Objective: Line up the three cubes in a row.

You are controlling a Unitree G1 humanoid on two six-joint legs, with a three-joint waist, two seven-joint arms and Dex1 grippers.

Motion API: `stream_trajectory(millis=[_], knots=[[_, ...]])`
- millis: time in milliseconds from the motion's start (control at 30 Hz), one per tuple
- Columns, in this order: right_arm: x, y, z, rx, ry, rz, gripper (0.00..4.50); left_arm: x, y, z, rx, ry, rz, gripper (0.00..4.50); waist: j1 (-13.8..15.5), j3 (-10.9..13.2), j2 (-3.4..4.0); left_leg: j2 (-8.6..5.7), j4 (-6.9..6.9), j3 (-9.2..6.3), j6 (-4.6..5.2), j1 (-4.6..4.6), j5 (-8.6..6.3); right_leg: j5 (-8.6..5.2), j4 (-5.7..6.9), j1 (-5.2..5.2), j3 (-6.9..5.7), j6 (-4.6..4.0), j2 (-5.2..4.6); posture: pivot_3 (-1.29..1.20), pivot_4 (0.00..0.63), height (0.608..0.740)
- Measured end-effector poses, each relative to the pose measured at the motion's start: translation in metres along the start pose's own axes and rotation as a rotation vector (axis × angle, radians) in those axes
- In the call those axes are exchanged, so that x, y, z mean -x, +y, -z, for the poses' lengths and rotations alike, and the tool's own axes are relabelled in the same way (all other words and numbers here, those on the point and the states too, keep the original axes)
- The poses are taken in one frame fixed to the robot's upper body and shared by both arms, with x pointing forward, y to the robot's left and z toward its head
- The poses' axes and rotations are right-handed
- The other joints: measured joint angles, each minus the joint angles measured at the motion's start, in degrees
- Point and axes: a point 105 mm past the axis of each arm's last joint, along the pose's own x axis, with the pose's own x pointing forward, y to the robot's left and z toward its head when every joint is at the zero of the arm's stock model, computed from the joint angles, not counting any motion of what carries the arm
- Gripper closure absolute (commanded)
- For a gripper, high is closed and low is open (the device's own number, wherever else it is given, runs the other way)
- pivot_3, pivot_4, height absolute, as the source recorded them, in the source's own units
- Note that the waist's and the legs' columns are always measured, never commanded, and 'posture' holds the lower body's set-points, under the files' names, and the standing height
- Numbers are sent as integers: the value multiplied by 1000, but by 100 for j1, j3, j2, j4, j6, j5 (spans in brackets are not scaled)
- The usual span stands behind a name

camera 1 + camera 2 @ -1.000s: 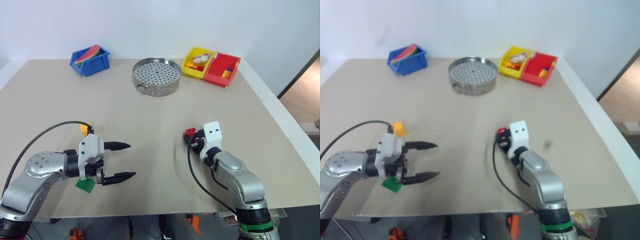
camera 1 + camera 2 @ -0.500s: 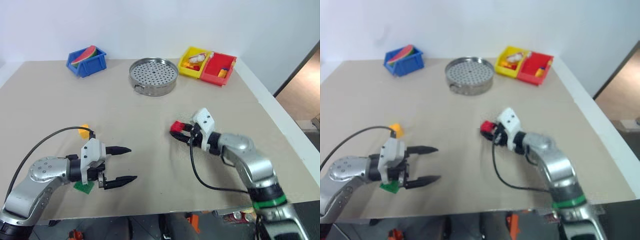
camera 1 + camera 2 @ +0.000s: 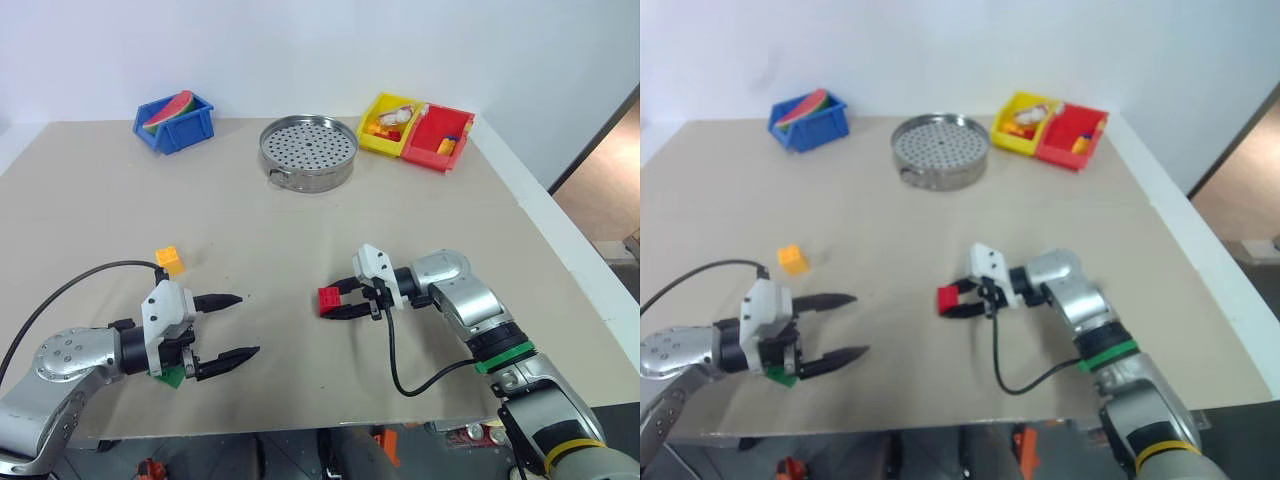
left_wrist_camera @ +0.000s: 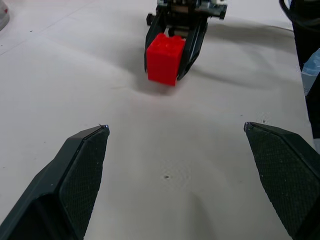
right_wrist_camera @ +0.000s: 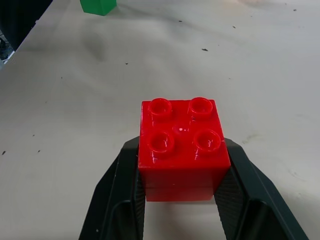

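Note:
My right gripper (image 3: 338, 303) is shut on the red cube (image 3: 329, 299), holding it low over the middle of the table and pointing toward my left side. The studs of the red cube (image 5: 182, 145) face up between the black fingers (image 5: 117, 200). The yellow-orange cube (image 3: 169, 260) sits alone on the table at the left. Near the front left edge, the green cube (image 3: 170, 376) lies partly hidden under my left hand. My left gripper (image 3: 245, 325) is open and empty, aimed across the table at the red cube (image 4: 163, 58).
Along the back stand a blue bin (image 3: 177, 118) holding a watermelon slice, a perforated metal steamer tray (image 3: 309, 152), a yellow bin (image 3: 392, 123) and a red bin (image 3: 440, 137) with small toy pieces. The table's right edge (image 3: 560, 230) drops to the floor.
My right gripper has swung to the left with the red cube and turned to point sideways at my left hand. The left gripper stays open in much the same place.

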Motion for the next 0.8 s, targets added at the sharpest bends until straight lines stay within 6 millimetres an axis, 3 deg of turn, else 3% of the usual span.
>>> stream_trajectory(millis=[800], knots=[[0, -6, 12, 32, 31, -19, 3230, -1, 1, -3, -13, 1, -45, 0, 0, 0, 0, 1, 0, 2, -1, 6, 1, 4, 2, 3, 3, -6, 2, 0, 150, 740]])
